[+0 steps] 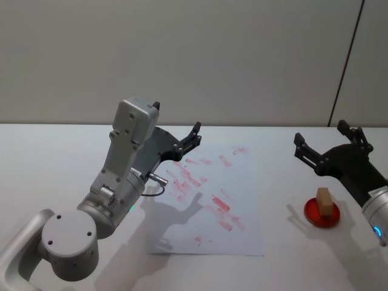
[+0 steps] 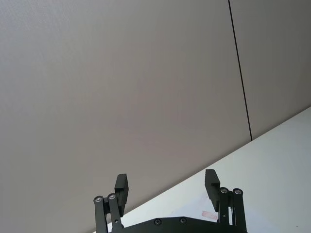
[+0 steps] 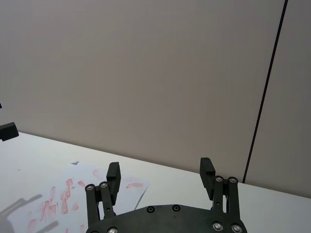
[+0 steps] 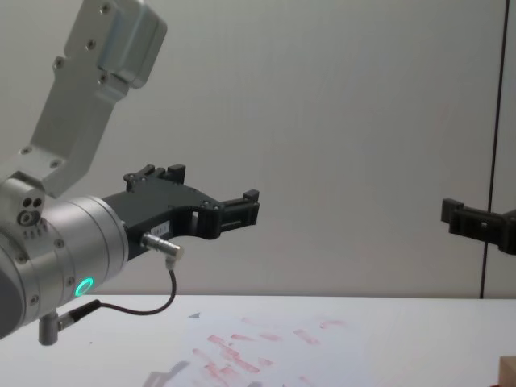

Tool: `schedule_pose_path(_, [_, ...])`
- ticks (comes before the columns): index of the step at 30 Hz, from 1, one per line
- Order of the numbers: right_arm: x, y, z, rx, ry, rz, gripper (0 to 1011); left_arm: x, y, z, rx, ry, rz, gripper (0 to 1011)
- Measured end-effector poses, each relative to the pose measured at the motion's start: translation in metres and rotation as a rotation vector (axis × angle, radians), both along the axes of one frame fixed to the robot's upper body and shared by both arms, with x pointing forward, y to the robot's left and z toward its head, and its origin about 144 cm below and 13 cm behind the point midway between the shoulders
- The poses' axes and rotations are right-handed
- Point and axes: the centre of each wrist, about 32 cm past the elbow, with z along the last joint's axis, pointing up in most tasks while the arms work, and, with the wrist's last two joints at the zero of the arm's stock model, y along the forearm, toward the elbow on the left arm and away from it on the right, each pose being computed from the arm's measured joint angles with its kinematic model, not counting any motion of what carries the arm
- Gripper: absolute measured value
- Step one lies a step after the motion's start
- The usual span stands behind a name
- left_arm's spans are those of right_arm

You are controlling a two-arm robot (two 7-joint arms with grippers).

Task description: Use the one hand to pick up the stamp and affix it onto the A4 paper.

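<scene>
Head view: the right tool (image 1: 320,133) hangs in the air, jaws spread wide and holding nothing. The stamp (image 1: 325,202), a small wooden block, stands upright on a round red ink pad (image 1: 314,217) on the white surface (image 1: 48,157). It is below the tool and back from its fingertips, toward the robot. The A4 paper (image 1: 245,188), marked with many red prints, lies well off to this tool's left. The left tool (image 1: 177,118) is idle above the paper's near-left part, also wide open and empty.

Left wrist view: the left tool (image 2: 166,180) points at the wall, with nothing between its fingers.

Right wrist view: the right tool (image 3: 160,169) is fully open and aimed at the wall rather than down. The paper (image 3: 73,199) lies ahead of it and to one side.

Chest view: the left tool (image 4: 214,189) is held high above the paper (image 4: 258,347). The right tool (image 4: 463,214) is at a similar height, and a corner of the stamp (image 4: 508,371) sits far below it.

Judged from this, the pick-up has not begun. Next, the right tool likely needs to tip downward, draw back over the stamp, descend and close across the block.
</scene>
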Motion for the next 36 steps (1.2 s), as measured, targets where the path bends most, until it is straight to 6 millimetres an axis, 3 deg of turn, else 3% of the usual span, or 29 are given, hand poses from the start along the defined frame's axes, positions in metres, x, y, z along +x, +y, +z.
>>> schedule_pose_path(18, [-0.006,-0.009,0.003,0.004,0.022,-0.013,1001,0.0,0.0,0.0,0.0,0.0,0.0,1003])
schedule_pose_path(36, [-0.051,-0.008,0.006,-0.003,0.187,-0.094,1001,0.0,0.0,0.0,0.0,0.0,0.0,1003])
